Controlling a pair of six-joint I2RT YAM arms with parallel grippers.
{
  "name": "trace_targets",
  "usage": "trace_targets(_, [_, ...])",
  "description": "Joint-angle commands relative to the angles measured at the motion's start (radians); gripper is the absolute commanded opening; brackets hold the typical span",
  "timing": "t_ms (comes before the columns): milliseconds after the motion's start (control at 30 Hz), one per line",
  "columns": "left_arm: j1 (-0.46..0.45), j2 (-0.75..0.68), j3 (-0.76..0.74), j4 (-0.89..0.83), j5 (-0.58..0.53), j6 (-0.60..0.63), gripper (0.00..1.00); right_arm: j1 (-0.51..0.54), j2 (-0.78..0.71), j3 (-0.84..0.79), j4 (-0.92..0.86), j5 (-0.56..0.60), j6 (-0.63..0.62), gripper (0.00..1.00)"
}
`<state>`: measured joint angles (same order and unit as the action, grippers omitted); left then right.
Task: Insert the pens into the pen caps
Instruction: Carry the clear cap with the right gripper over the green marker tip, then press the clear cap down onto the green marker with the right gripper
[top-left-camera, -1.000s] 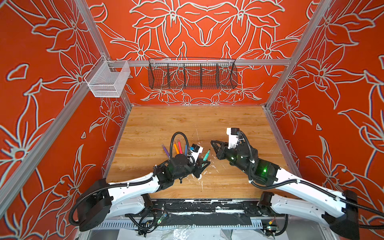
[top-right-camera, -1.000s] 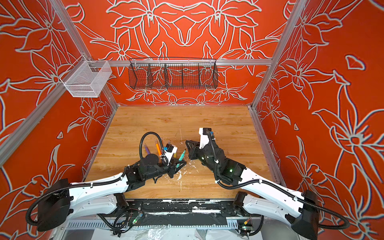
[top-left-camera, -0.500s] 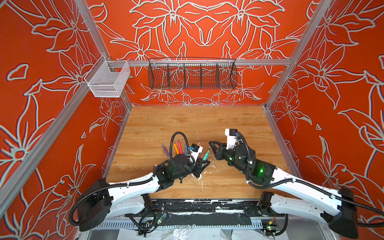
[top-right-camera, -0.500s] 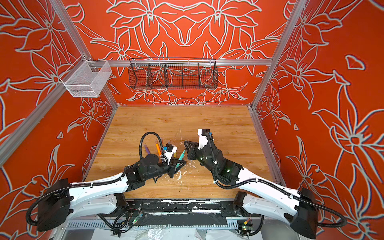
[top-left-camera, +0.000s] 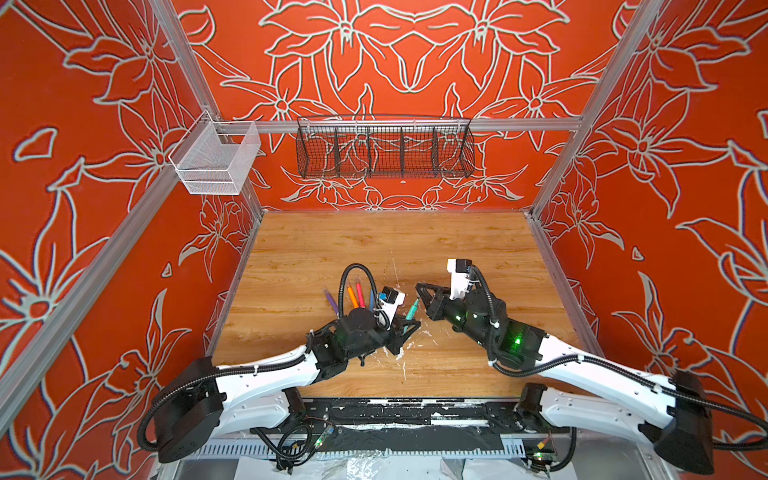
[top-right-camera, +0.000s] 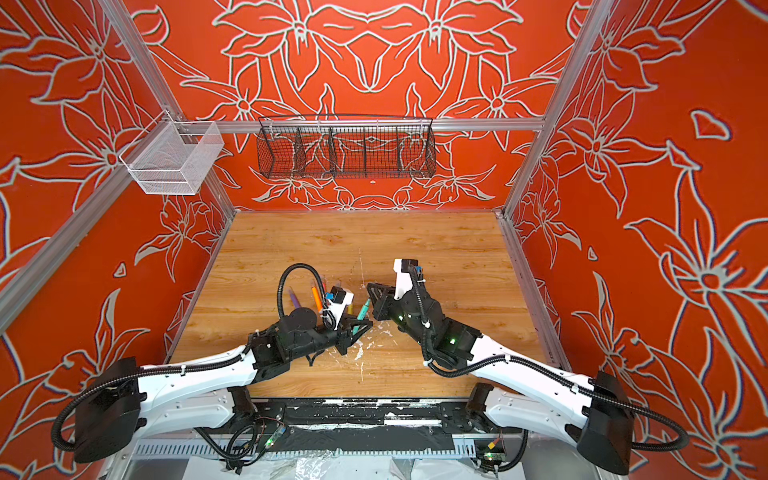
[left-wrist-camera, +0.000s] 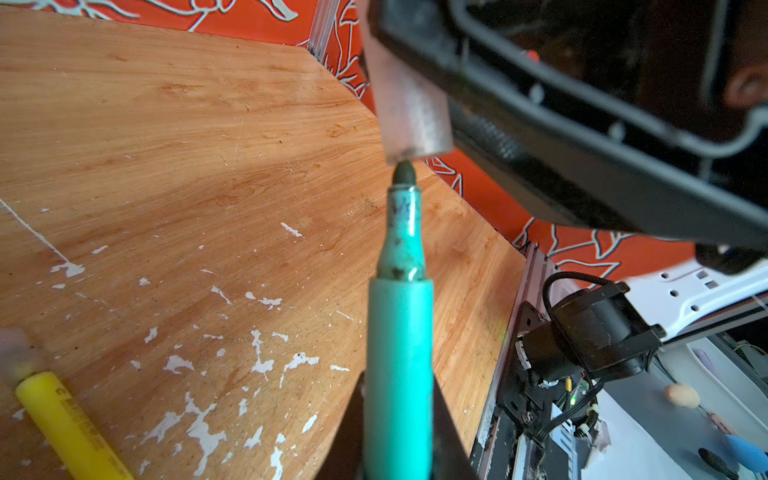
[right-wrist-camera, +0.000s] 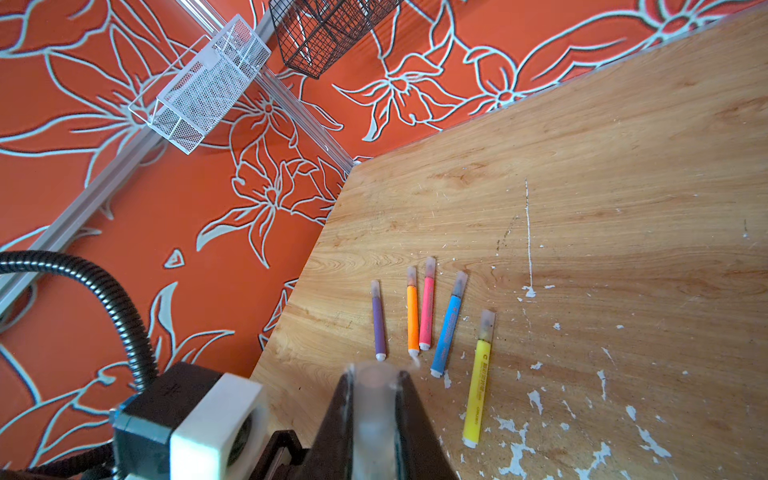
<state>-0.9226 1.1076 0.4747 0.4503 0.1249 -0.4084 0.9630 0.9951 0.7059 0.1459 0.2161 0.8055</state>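
We saw the left gripper (top-left-camera: 406, 326) clamped tight on the barrel of the green pen (left-wrist-camera: 399, 353), held above the near middle of the wooden table (top-left-camera: 374, 249). The pen's long axis ran away from the robot toward the back wall and leaned a little to the right, with the dark tip leading. The right gripper (right-wrist-camera: 374, 386) was closed on a translucent cap (left-wrist-camera: 411, 112) whose open mouth faced the pen. The tip sat just at that mouth and was not yet inside.

Five capped pens lay roughly parallel by the left wrist, capped ends toward the back wall: a purple pen (right-wrist-camera: 378, 320), an orange pen (right-wrist-camera: 412, 316), a pink pen (right-wrist-camera: 427, 307), a blue pen (right-wrist-camera: 448, 328) and a yellow pen (right-wrist-camera: 478, 390). The blue and yellow barrels carried lengthwise printing too small for us to read.

Compared with a second before, the right gripper had edged slightly toward the pen. The left one had kept its place.
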Motion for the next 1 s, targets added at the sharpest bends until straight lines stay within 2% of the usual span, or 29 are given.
trace_targets(0, [-0.004, -0.019, -0.008, 0.037, -0.016, -0.001, 0.0, -0.001, 0.009, -0.016, 0.03, -0.03, 0.026, 0.0])
trace_targets(400, [-0.004, -0.044, -0.035, 0.06, -0.076, -0.028, 0.0, 0.0, 0.031, -0.041, 0.053, -0.041, 0.049, 0.0])
trace_targets(567, [-0.004, -0.037, -0.056, 0.136, -0.069, -0.077, 0.0, 0.031, 0.04, -0.075, 0.121, -0.076, 0.092, 0.0])
trace_targets(767, [-0.004, 0.019, -0.075, 0.276, -0.036, -0.156, 0.0, 0.131, 0.045, -0.091, 0.162, -0.002, 0.095, 0.0])
trace_targets(967, [-0.003, 0.051, -0.074, 0.292, -0.081, -0.174, 0.0, 0.146, 0.047, -0.121, 0.191, 0.022, 0.126, 0.0])
